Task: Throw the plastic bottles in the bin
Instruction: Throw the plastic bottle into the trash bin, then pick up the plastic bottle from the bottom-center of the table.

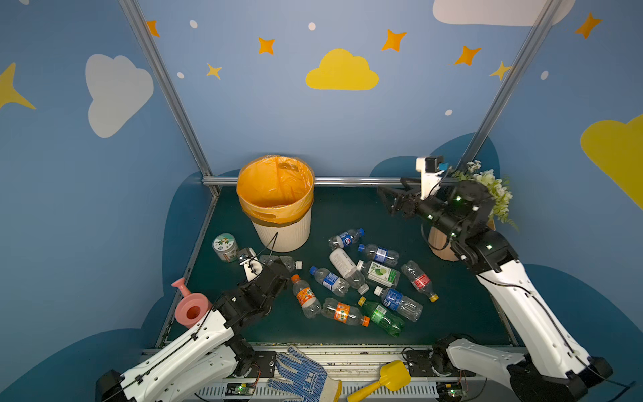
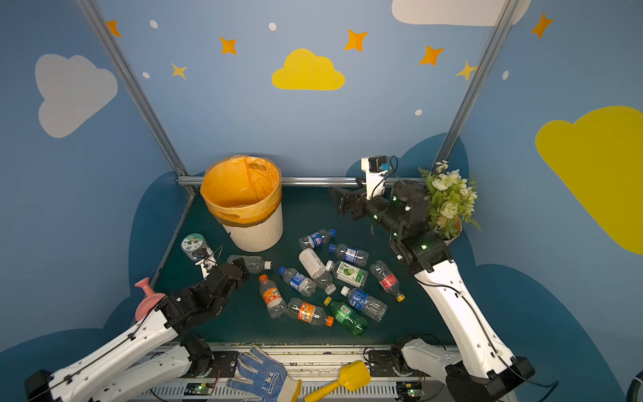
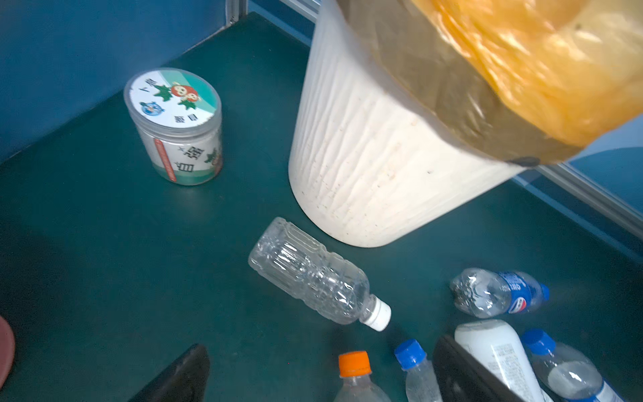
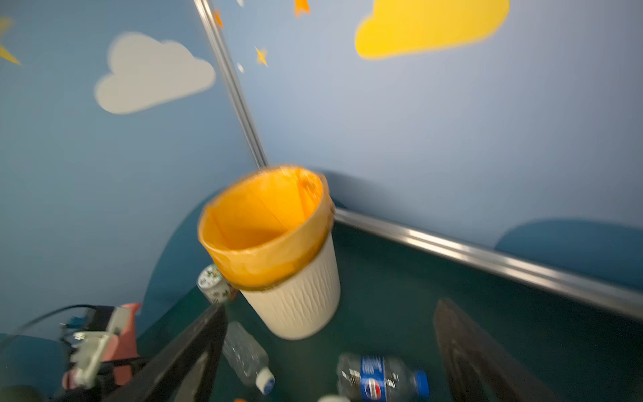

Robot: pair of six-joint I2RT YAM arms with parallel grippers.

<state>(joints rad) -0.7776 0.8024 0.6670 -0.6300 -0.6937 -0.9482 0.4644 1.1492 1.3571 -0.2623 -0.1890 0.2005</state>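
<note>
Your left gripper [image 3: 320, 344]: spread, empty | clear bottle [image 3: 309, 275] just ahead | right gripper [image 4: 330, 308]: spread, empty, facing bin [image 4: 295, 302]

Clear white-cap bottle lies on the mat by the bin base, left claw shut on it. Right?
Not quite. The clear white-cap bottle does lie on the mat by the bin base, but the left claw is open, not shut on it. The left wrist view shows its jaws wide apart, short of the bottle, with nothing between them.
</note>
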